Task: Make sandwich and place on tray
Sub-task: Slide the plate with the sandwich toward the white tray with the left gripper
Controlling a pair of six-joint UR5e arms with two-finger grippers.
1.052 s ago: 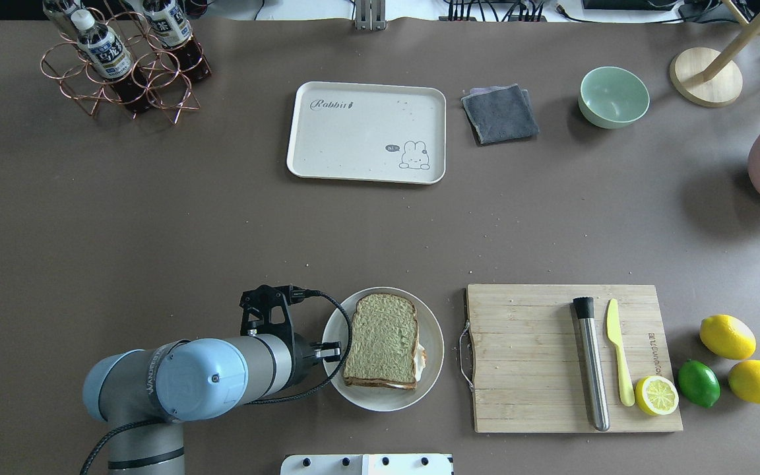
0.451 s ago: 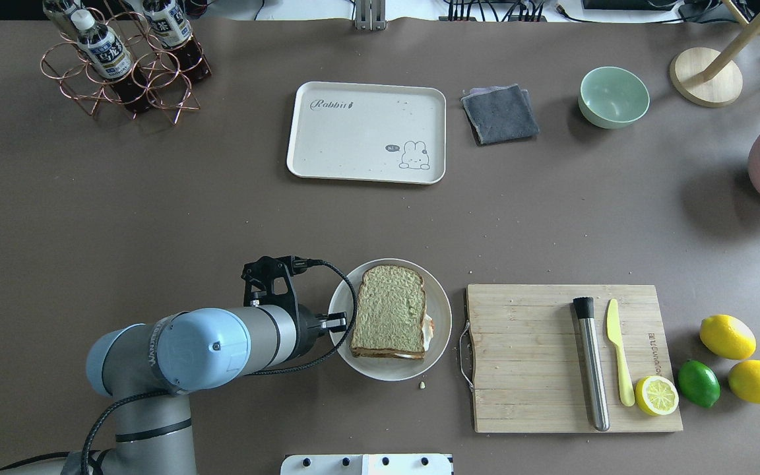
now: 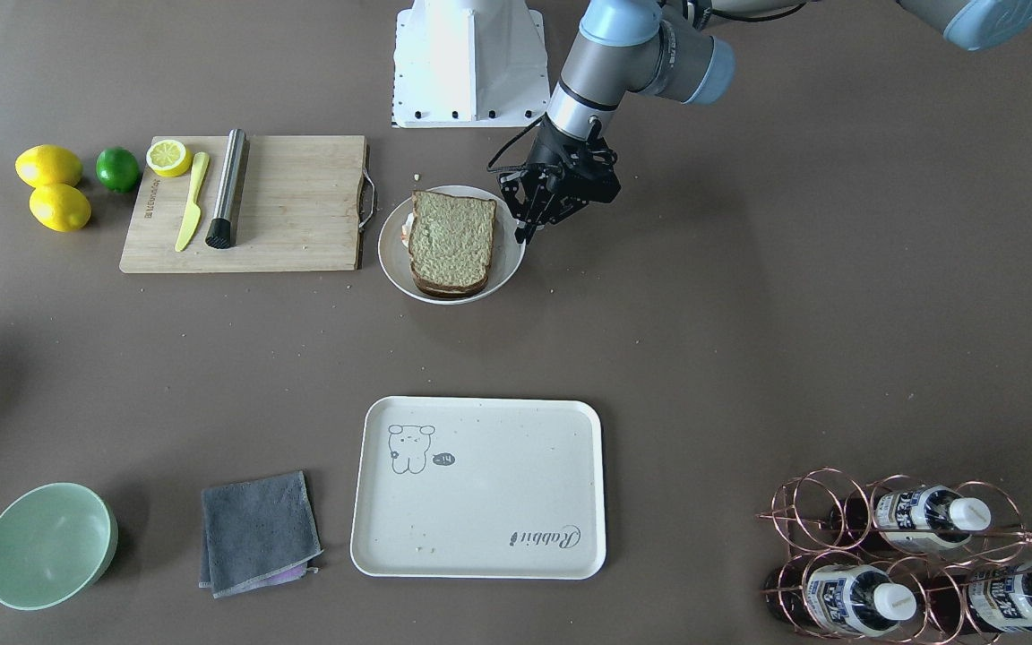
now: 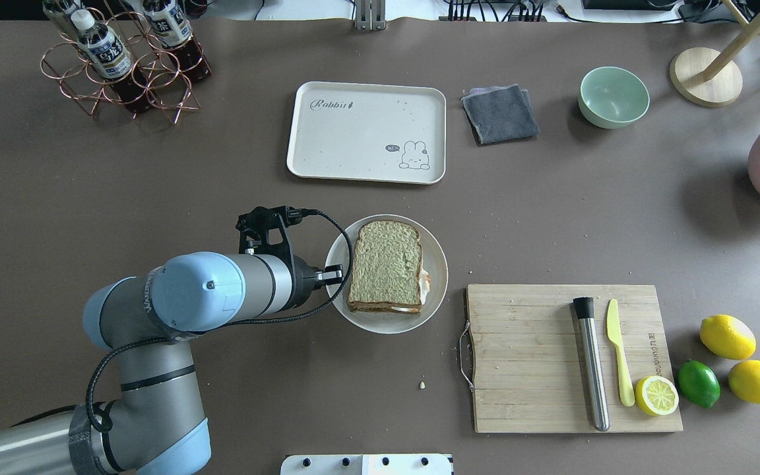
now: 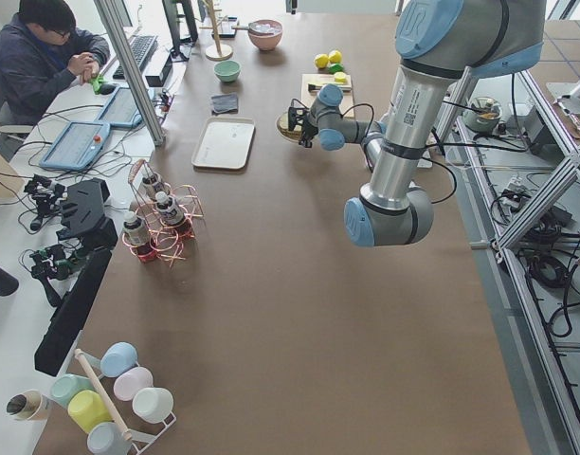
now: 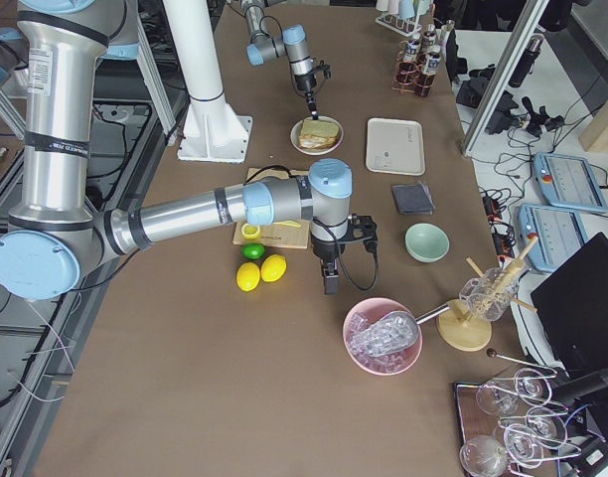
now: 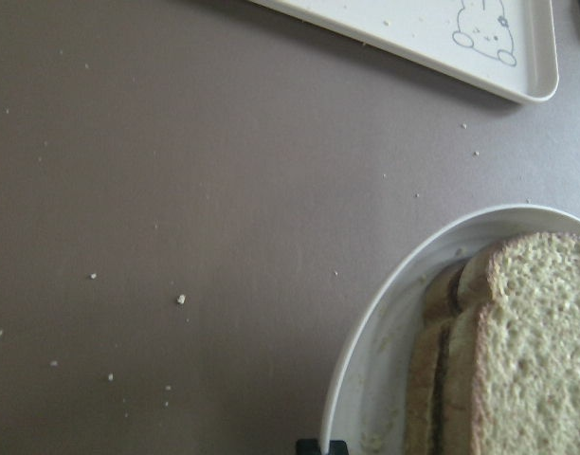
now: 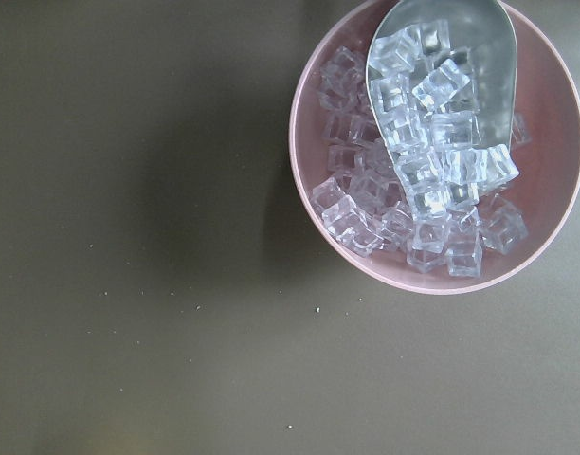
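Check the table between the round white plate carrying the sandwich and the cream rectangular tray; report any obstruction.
Nothing visible blocks it. Between the round white plate with the sandwich and the cream rectangular tray lies only brown table with crumbs. The grey folded cloth sits beside the tray.

Brown table (image 4: 123, 165); operator (image 5: 44, 52) seated at side desk (image 5: 13, 128).

The worktop (image 4: 156, 198) is matte grey-brown, flecked with pale crumbs. The tray (image 4: 353, 142) is cream, with a grey line-drawn animal and "Rabbit" script. The sandwich (image 4: 385, 266) is greenish-tan with dark brown crust, its plate (image 4: 438, 257) white. The cloth (image 4: 499, 113) is dark grey, the bowl (image 4: 613, 96) mint green. The board (image 4: 525, 356) is pale striped wood; the lemons (image 4: 727, 336) yellow, the lime (image 4: 698, 382) green, the knife (image 4: 619, 363) yellow-green.
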